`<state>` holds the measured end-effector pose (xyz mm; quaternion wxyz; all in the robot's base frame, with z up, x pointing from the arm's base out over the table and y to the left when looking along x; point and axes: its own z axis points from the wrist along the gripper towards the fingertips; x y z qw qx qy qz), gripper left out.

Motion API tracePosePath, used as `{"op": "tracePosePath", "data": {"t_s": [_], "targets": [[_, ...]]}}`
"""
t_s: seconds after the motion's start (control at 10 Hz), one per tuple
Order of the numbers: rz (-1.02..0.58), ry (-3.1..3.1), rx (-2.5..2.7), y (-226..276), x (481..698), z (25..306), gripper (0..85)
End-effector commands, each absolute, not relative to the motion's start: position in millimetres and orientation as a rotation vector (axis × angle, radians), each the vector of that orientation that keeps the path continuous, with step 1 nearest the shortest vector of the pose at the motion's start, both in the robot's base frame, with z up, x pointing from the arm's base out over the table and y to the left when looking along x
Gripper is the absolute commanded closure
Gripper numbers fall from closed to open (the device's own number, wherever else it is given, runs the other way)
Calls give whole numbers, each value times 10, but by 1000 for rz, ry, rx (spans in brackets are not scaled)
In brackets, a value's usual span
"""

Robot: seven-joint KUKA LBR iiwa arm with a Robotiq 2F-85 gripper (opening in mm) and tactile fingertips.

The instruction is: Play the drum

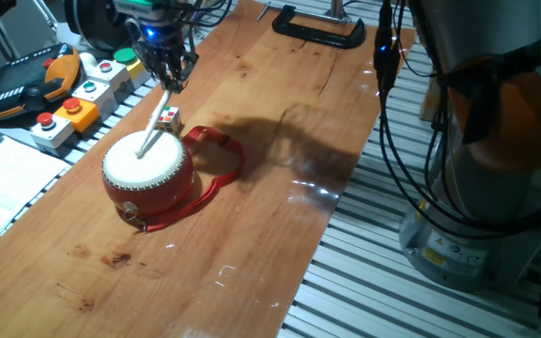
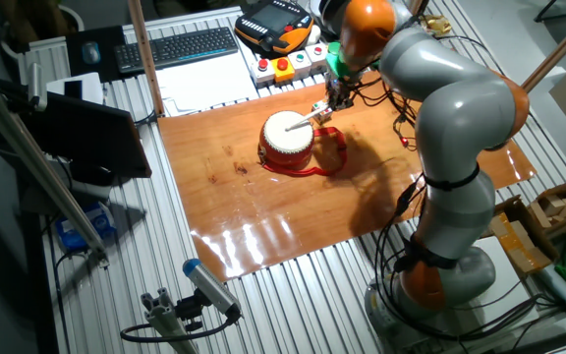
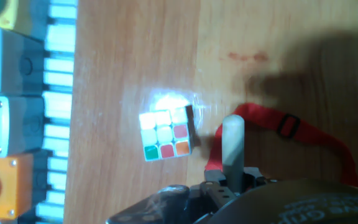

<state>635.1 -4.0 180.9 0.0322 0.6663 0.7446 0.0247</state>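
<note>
Pincer (image 1: 167, 75) grips stick (image 1: 153, 127); tip on drum (image 1: 148, 174) (red barrel, cream skin).

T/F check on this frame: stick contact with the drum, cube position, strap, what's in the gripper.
1. The gripper holds a white stick. True.
2. The stick's tip rests on the skin of the drum. True, as far as the fixed views show.
3. The small multicoloured cube sits on top of the drum. False: it lies on the wooden table, beside the drum.
4. The red strap lies on the table next to the drum. True.
5. The drum is tipped onto its side. False: it stands upright, skin up.
</note>
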Motion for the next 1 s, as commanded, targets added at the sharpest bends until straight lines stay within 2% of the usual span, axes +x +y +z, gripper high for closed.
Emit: {"op": "tracePosePath", "data": {"t_s": [0.0,0.1,0.3,0.4,0.9], "targets": [[69,2283,2054,-37,6345,1814,843],[40,2284,2018,-48,6346,1818,843],[194,2373,2282,-28,6360,1794,843],[208,2430,2330,0,6352,1778,843],[155,2498,2220,-9,6339,1785,843]]}}
